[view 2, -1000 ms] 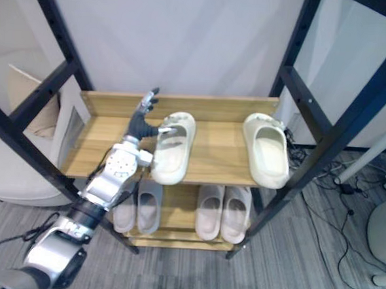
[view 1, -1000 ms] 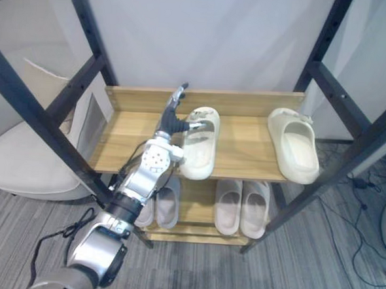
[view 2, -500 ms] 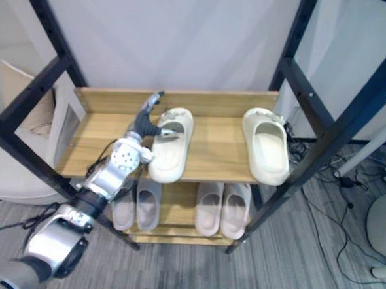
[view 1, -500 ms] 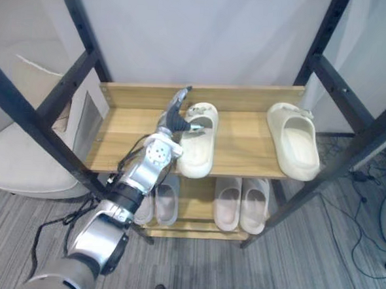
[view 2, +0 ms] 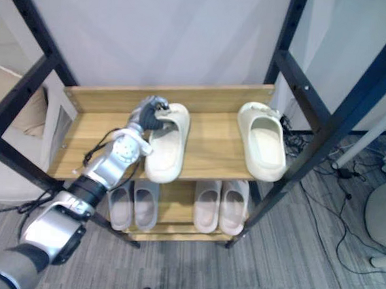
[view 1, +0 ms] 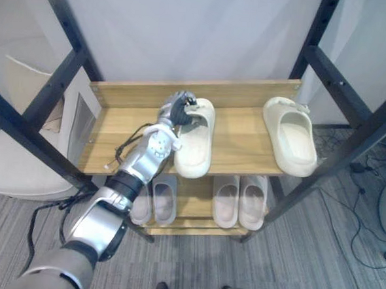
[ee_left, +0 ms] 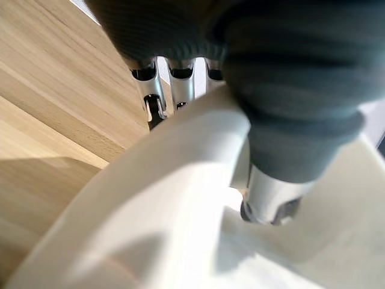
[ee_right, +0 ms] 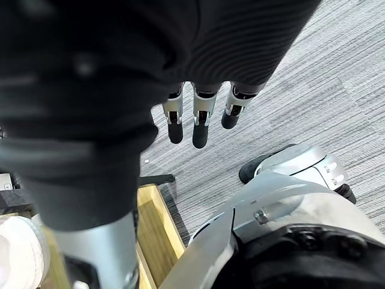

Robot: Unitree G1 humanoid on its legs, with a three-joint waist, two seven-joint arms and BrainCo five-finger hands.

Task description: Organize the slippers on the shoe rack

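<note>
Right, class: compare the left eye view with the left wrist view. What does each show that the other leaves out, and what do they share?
Left eye view: the whole shoe rack, a second cream slipper apart at the right end of the top shelf, and two greyish pairs on the lower shelf. Left wrist view: close up, the fingers over the outside of the strap and the thumb tucked under it. Both: the left hand curled on the left cream slipper.

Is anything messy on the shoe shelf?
Yes. On the top shelf the two cream slippers sit far apart, unlike the neat pairs below. The left hand grips the left slipper; the right slipper lies near the shelf's right end.
</note>
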